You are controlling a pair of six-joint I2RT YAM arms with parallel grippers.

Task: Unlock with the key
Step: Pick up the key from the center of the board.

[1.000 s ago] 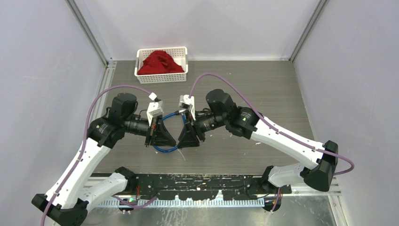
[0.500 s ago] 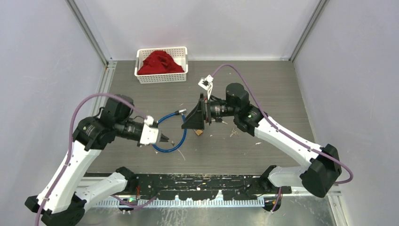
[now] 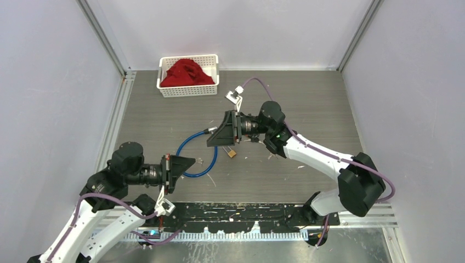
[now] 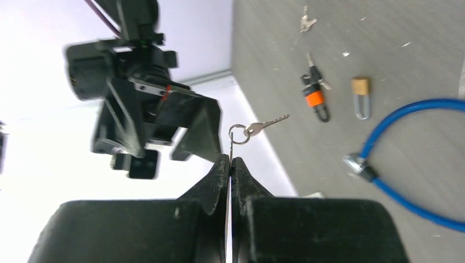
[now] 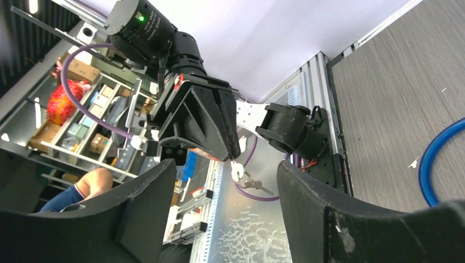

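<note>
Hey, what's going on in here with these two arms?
Two robot arms are trying to unlock a lock. The left tool is shut on a key whose metal ring has a second small silver key dangling from it in the air. The right tool is open and empty, near a small brass padlock that lies beside a blue cable lock. The key is in no lock yet.

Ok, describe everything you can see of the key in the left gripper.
The key is small, silver and metallic-looking, with a rounded head and a slim blade. It hangs from a thin wire ring, and the left gripper, shut, pinches another key on that ring at its fingertips. The key sticks out sideways beyond the tips, up in the air clear of the table, touching only the ring.
</note>
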